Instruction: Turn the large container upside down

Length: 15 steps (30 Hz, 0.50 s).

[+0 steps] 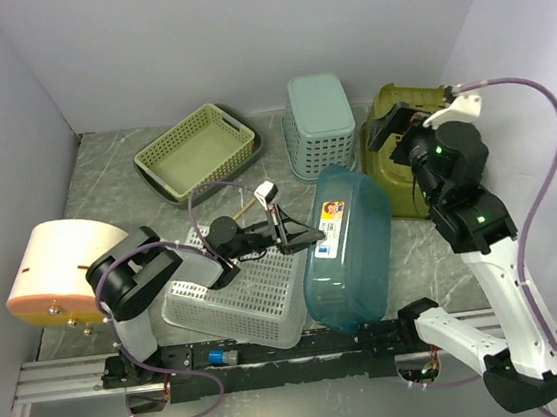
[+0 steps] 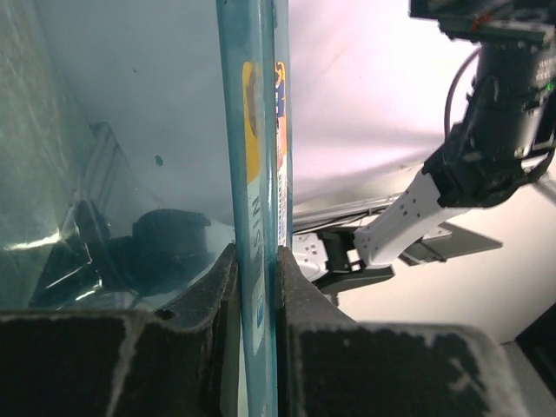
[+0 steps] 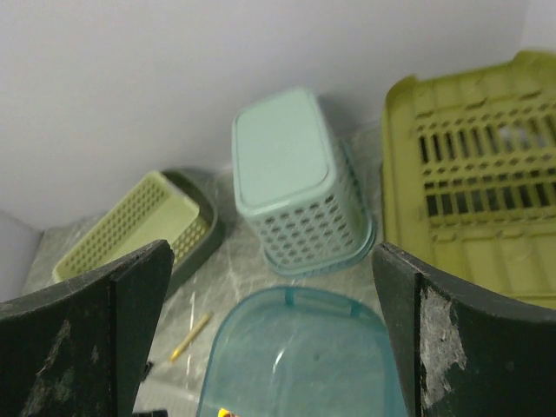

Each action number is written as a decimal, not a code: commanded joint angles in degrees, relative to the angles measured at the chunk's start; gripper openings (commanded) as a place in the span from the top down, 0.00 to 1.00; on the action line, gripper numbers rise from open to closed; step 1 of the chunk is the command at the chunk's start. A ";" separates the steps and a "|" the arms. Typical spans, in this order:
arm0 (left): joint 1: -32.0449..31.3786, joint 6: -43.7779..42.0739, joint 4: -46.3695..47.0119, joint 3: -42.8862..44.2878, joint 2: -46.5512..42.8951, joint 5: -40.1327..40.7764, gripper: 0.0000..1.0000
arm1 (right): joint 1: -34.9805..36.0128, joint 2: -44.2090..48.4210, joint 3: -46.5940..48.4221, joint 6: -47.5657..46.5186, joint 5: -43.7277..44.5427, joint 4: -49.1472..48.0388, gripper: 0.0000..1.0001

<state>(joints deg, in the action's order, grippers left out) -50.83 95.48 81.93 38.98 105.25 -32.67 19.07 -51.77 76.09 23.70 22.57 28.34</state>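
The left fingers (image 2: 204,347) are clenching the thin wall of the large container (image 2: 261,174), one finger on each face. They are biting at the edge where the label (image 2: 252,130) is stuck. Seen from above, this pinch is sitting on the container's left long side.

The container is lying mid-table, tipped up off flat. It is leaning between the white basket (image 1: 238,299) on its left and the olive tray (image 1: 395,170) on its right, with its near end close to the table's (image 1: 105,188) front edge.

The right fingers (image 3: 95,339) are spread wide and grasping nothing. They are hanging above the container's far end, with the upturned mint basket (image 3: 287,174) beyond.

The container is looking like empty translucent plastic, so it is probably light. Its wall is thin and likely to be flexing, and its surface is smooth enough to slide in a narrow pinch. A single grip on one long side is likely to let it swing about the fingers. The stiffer rolled rim is the better place to hold, and the free fingers could be steadying the opposite rim while it goes over.
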 commanded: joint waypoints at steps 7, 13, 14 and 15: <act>0.52 -25.24 -14.68 -2.84 -11.75 2.53 0.83 | -0.26 -5.03 -14.28 14.84 -21.77 1.10 0.00; 0.54 -37.47 -39.64 -0.30 -20.60 10.35 0.57 | -0.32 -4.77 -16.76 14.64 -21.89 4.13 0.00; 0.50 -39.30 -43.36 0.68 -21.40 11.17 0.55 | -0.35 -4.89 -16.84 14.70 -22.21 4.43 0.00; 0.47 -40.54 -46.20 1.55 -21.89 11.87 0.54 | -0.31 -4.95 -16.90 14.70 -22.68 4.59 0.00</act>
<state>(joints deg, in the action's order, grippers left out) -50.68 66.92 51.96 36.95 86.67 -26.98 18.98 -57.69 59.66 37.47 2.28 30.72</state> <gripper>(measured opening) 0.437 0.999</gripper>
